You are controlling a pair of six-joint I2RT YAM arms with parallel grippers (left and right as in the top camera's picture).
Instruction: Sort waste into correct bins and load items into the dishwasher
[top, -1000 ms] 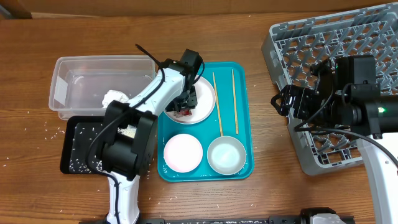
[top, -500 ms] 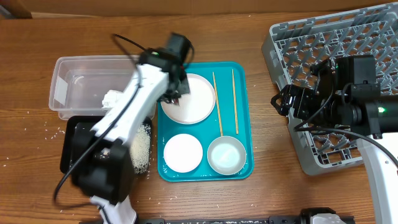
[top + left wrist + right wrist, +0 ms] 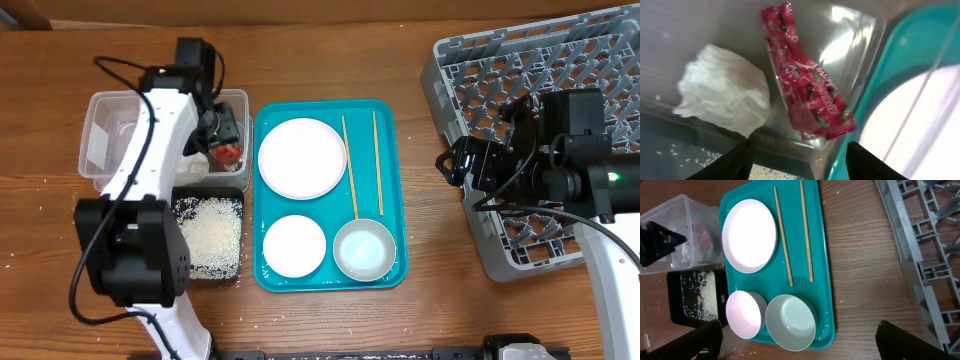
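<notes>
Waste step, closing: wrapper lay in tub below left gripper, jaws spread and empty; next move likely required lifting plate toward rack.

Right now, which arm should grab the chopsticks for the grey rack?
Probably right: the right gripper hangs between the chopsticks and rack; the left gripper is over the clear tub.
</notes>
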